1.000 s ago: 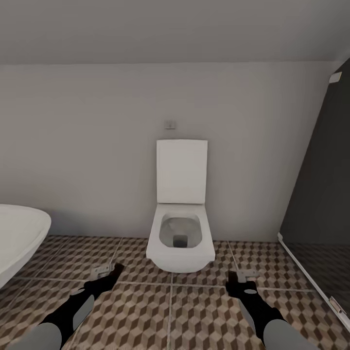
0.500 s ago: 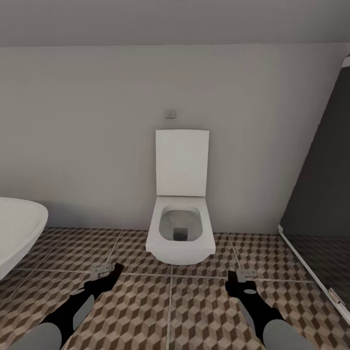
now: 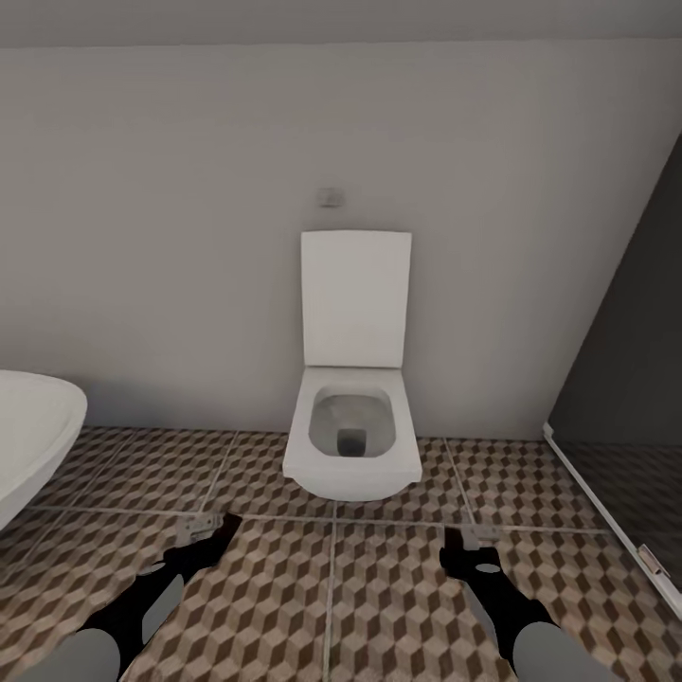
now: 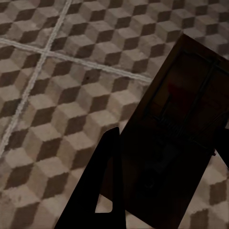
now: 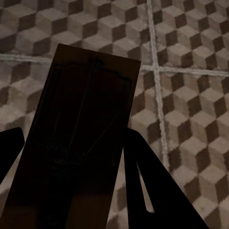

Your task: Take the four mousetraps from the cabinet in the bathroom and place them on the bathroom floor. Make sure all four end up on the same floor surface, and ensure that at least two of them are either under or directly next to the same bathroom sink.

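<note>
Toilet (image 3: 352,445) dead ahead in the head view, white, lid up against the grey wall, with a small button plate (image 3: 330,197) above it. The bathroom floor (image 3: 284,587) spreads out below in its brown and beige cube tiles. At the left edge sits the curved white rim of a sink (image 3: 33,436); on the right, a dark glass panel (image 3: 630,379).

Both arms reach forward low over the tiles. The left claw (image 3: 210,530) is clamped on a mousetrap (image 4: 179,129), a dark wooden slab with wire parts held between the fingers (image 4: 102,191), above the floor. The right claw (image 3: 464,542) grips a second mousetrap (image 5: 81,124) the same way, its wire frame faintly visible against the wood, one finger (image 5: 148,191) alongside it. Both traps are in shadow, clear of the tiles.
</note>
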### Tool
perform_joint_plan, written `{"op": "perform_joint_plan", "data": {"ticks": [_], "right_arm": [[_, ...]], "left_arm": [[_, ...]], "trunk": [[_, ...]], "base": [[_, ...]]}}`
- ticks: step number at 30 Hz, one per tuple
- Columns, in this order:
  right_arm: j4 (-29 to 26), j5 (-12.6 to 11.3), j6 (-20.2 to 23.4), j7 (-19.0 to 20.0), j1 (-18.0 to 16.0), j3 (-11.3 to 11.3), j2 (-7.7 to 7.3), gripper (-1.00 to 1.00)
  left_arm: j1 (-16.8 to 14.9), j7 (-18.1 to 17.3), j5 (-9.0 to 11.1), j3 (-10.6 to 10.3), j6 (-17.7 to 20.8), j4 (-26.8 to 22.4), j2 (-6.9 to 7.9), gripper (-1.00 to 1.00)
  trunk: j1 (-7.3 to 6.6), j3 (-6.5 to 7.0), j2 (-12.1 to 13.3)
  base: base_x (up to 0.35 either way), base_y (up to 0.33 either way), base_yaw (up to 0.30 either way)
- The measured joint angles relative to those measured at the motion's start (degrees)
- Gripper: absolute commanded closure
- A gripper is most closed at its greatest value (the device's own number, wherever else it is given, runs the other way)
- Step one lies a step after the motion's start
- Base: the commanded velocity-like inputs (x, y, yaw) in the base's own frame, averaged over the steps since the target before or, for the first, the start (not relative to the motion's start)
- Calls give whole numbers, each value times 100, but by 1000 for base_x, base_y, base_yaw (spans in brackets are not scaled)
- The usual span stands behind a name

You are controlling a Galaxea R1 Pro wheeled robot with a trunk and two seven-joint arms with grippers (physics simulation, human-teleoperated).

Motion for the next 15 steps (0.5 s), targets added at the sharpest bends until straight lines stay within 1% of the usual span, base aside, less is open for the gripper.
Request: {"op": "perform_joint_plan", "data": {"ticks": [15], "right_arm": [[0,0,-6,0,0,-5,-8,100]], "left_arm": [[0,4,0,0,0,0,4,100]], "trunk": [[39,-333,-20]], "base": [[0,0,0]]}}
